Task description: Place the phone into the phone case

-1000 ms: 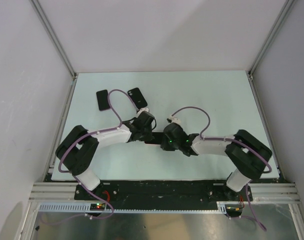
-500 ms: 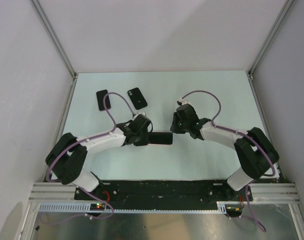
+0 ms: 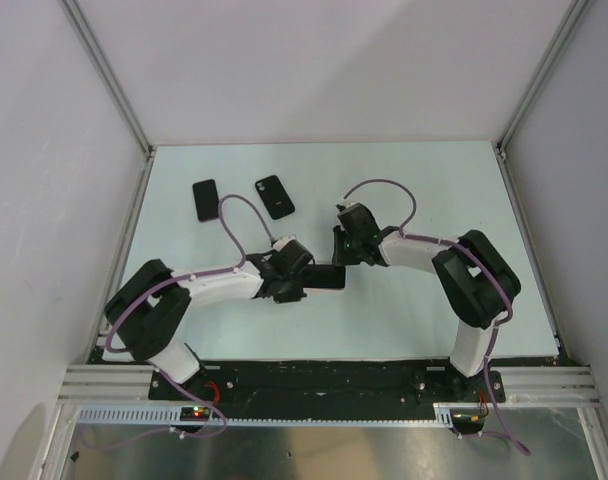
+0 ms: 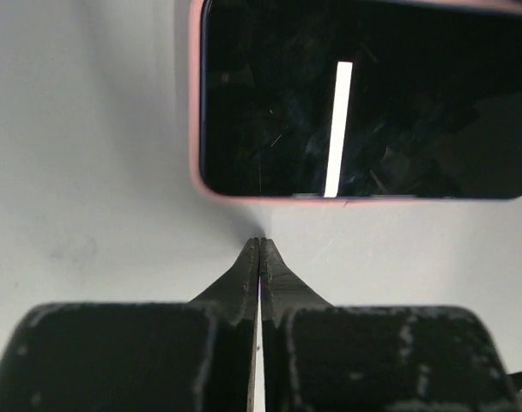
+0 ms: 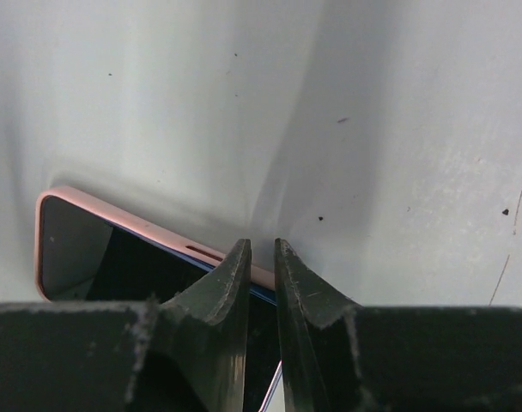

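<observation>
The phone point(image 3: 327, 277), dark-screened with a blue edge, lies in a pink case point(image 5: 141, 225) near the table's middle. In the left wrist view its screen point(image 4: 364, 103) fills the top, with the pink rim round it. My left gripper point(image 3: 304, 282) is shut and empty, its tips point(image 4: 259, 245) on the table just short of the phone's long edge. My right gripper point(image 3: 342, 258) is at the phone's far side. Its fingers point(image 5: 261, 247) are almost together with nothing between them, over the case's rim. The blue phone edge shows above the pink rim there.
Two flat black phone-sized objects lie at the back left, one point(image 3: 205, 199) upright and one point(image 3: 274, 196) tilted. Purple cables loop over both arms. The table's metal frame and white walls close in the sides and back.
Both grippers were together at the phone a second ago. The right gripper then drew back, and has now come left and down to the phone's far edge. The left arm shifted slightly.
</observation>
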Robot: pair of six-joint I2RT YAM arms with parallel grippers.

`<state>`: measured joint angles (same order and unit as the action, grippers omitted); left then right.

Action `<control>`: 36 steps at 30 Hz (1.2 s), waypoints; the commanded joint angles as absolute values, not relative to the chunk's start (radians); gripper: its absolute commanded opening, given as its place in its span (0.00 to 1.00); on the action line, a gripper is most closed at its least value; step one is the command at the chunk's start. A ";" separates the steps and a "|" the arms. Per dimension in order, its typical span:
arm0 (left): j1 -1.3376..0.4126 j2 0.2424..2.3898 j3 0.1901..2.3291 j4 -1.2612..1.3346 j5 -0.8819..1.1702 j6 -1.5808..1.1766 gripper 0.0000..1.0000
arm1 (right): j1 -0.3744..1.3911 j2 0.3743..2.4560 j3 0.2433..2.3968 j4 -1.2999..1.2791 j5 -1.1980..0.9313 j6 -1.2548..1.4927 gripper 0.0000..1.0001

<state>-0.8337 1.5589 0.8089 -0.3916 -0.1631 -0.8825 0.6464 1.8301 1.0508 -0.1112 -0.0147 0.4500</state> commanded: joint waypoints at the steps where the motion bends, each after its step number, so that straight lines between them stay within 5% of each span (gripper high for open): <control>1: -0.798 1.650 0.872 -0.365 -0.213 -0.892 0.00 | 0.657 1.820 1.050 -0.165 -0.035 0.439 0.21; 18: -0.633 1.749 1.027 -0.361 -0.147 -0.736 0.02 | 0.802 1.610 0.783 -0.131 -0.077 0.679 0.21; 28: -0.642 1.526 0.835 -0.360 -0.150 -0.737 0.13 | 0.834 1.437 0.760 -0.155 0.066 0.700 0.32; 36: -0.752 1.408 0.779 -0.347 -0.111 -0.800 0.22 | 0.889 1.509 0.794 -0.098 0.058 0.684 0.38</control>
